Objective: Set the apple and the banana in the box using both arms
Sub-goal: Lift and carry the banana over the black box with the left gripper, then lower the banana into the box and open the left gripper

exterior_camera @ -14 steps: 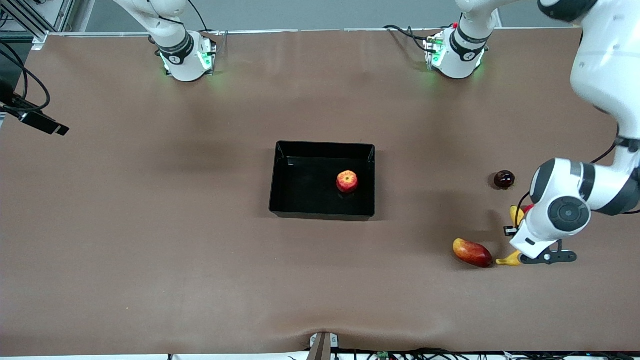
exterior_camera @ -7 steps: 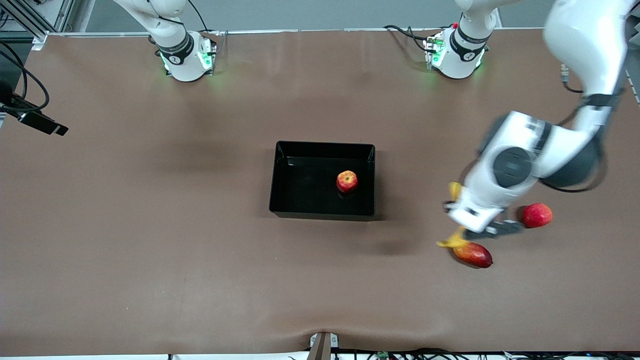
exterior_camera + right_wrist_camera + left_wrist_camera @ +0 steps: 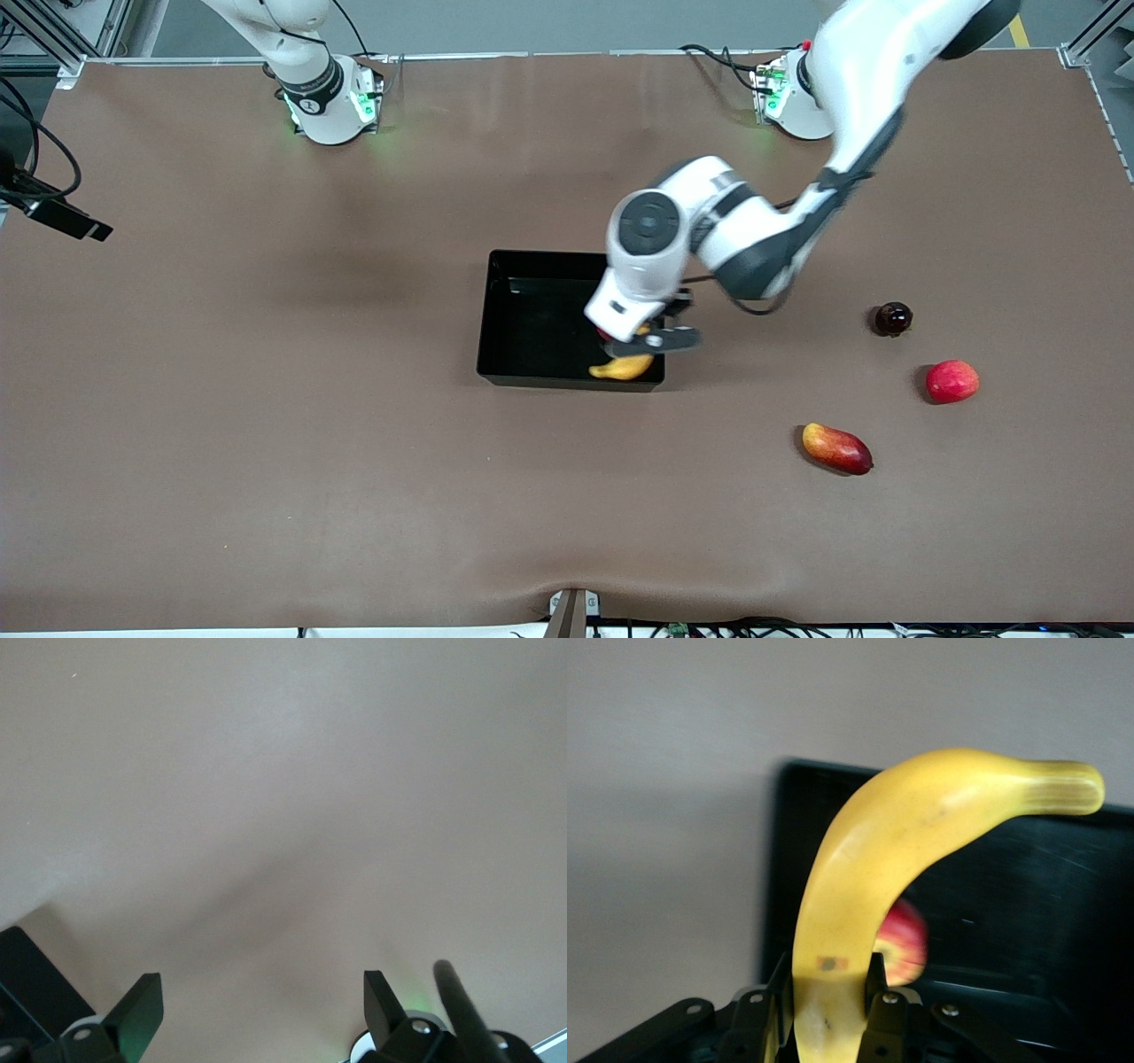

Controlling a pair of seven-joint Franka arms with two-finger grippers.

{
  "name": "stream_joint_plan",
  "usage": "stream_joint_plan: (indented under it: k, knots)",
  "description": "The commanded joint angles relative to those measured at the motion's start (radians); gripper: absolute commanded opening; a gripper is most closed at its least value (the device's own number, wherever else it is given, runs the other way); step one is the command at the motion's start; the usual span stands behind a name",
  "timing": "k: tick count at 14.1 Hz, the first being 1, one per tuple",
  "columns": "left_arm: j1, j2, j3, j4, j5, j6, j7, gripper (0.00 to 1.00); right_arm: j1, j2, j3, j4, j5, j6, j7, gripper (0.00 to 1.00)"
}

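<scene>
The black box (image 3: 496, 266) sits mid-table. My left gripper (image 3: 651, 337) is over the box's corner nearest the front camera, toward the left arm's end. It is shut on the yellow banana (image 3: 623, 367), which hangs just above the box's near wall. In the left wrist view the fingers (image 3: 780, 992) clamp the banana (image 3: 904, 833) near one end, my left gripper (image 3: 827, 973) being above the box (image 3: 1010, 895). The apple (image 3: 905, 941) lies in the box below the banana; the front view hides it under the gripper. My right gripper (image 3: 262, 992) is open and empty over bare table; that arm waits.
Toward the left arm's end of the table lie a dark round fruit (image 3: 893, 318), a smooth red fruit (image 3: 952, 381) and a red-yellow mango-like fruit (image 3: 836, 447). My black right gripper overhangs the right arm's end.
My left arm has carried the banana from the table beside the mango-like fruit across to above the box. The apple is now covered in the front view. The right arm has not moved.
</scene>
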Motion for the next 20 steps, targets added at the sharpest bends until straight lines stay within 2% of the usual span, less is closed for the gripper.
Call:
stream_joint_plan:
  k: [1, 5, 10, 11, 13, 15, 16, 19, 20]
  knots:
    - [-0.116, 0.063, 0.066, 0.061, -0.012, 0.095, -0.061, 0.00, 0.054, 0.000, 0.013, 0.029, -0.019, -0.019, 0.011, 1.00]
    - [-0.293, 0.109, 0.233, 0.080, -0.015, 0.218, -0.070, 0.00, 0.091, 0.009, 0.012, 0.034, 0.006, -0.011, 0.012, 1.00]
    - [-0.342, 0.179, 0.257, 0.087, -0.010, 0.326, -0.075, 0.00, 0.110, 0.014, 0.012, 0.048, 0.026, 0.001, 0.037, 1.00]
    - [-0.344, 0.178, 0.275, 0.085, -0.010, 0.326, -0.073, 0.20, 0.111, 0.019, 0.012, 0.050, 0.024, 0.000, 0.048, 1.00]
    - [-0.344, 0.164, 0.281, 0.082, 0.017, 0.321, -0.061, 1.00, 0.111, 0.025, 0.012, 0.048, 0.023, 0.000, 0.051, 1.00]
    - [-0.322, 0.120, 0.283, 0.084, 0.027, 0.285, -0.052, 1.00, 0.108, 0.026, 0.010, 0.051, 0.012, 0.006, 0.049, 1.00]
    - [-0.292, 0.076, 0.281, 0.082, 0.022, 0.221, -0.053, 1.00, 0.099, 0.026, 0.010, 0.060, 0.009, 0.006, 0.049, 1.00]
    - [-0.174, -0.108, 0.270, 0.076, 0.008, 0.065, -0.009, 1.00, 0.091, 0.026, 0.004, 0.082, 0.009, 0.003, 0.049, 1.00]
    - [-0.129, -0.164, 0.272, 0.076, -0.028, 0.017, 0.037, 1.00, 0.091, 0.026, 0.002, 0.082, 0.009, 0.004, 0.049, 1.00]
